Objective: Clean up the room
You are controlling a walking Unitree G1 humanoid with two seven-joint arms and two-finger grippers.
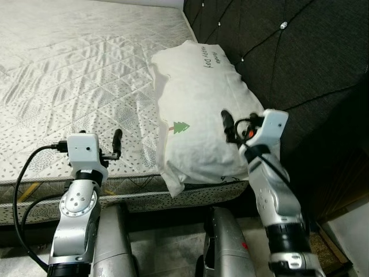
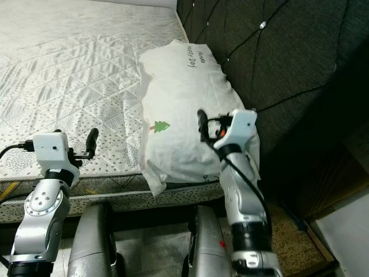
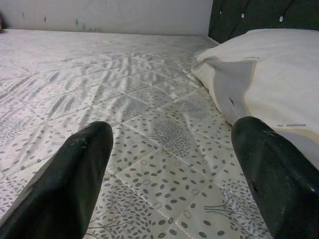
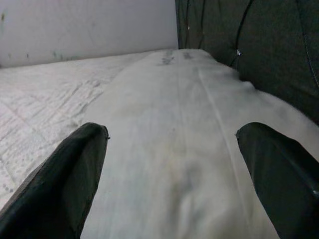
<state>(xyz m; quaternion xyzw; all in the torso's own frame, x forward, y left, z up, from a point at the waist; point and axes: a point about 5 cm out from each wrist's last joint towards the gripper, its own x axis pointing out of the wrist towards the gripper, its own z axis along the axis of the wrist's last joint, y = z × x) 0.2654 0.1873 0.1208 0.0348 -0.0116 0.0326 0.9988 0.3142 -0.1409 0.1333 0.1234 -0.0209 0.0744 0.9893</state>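
One white pillow (image 1: 199, 109) on the mattress (image 1: 75, 75), lying at the right edge against the dark tufted headboard (image 1: 288, 52), near end hanging a little past the mattress's front edge; small green tree print (image 1: 181, 127) near that end, dark lettering (image 1: 209, 59) at the far end. Right claw (image 4: 169, 164) spread wide, poised over the pillow's near end, both black fingers (image 4: 65, 184) apart with nothing between them but the pillow surface below. Left claw (image 3: 174, 174) equally wide open, empty, low over the patterned mattress near its front edge, just left of the pillow. Pale wall (image 3: 109, 15) beyond the far side of the bed. Black cable (image 1: 23, 190) looping beside the left arm. Floor (image 1: 161, 248) visible below the bed's front edge.
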